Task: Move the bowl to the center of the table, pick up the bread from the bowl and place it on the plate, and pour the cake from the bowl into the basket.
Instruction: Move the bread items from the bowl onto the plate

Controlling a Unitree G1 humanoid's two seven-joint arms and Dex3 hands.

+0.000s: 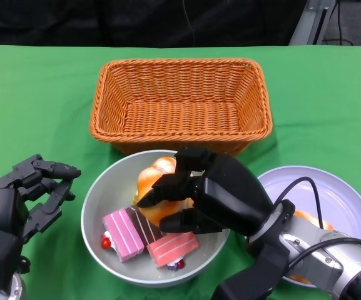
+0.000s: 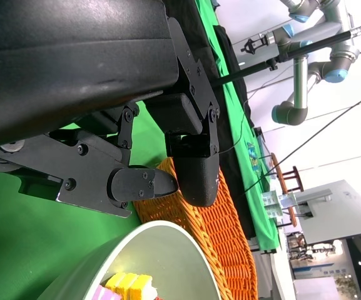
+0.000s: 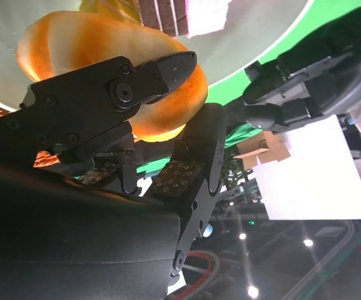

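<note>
My right robot hand [image 1: 186, 197] is down inside the grey bowl [image 1: 99, 194], its fingers [image 3: 114, 87] closed around the bread roll [image 1: 157, 178]. The right wrist view shows it best: one finger lies across the top of the glossy orange roll and another presses in from underneath, so the roll is pinched between them rather than merely touched. I judge the grip sits across the roll's middle so it won't tip when it comes up.

The bowl sits on the green table [image 1: 36, 94] just in front of the orange wicker basket [image 1: 180, 100], near the middle, which I take to mean the first step is done. The roll is at the bowl's far side, nearest the basket. Beside it lie two pink cake slices [image 1: 124, 234] and a chocolate one, close under my palm; they stay in the bowl for the later pour.

The white plate [image 1: 330, 194] lies just to the right of the bowl, partly hidden by my right forearm [image 1: 318, 250]. Something orange shows on it by the arm, but I can't tell what.

My left robot hand [image 1: 33, 190] holds nothing, fingertips nearly together and loosely bent, just beside the bowl's left rim without touching it, perhaps ready to steady it.
</note>
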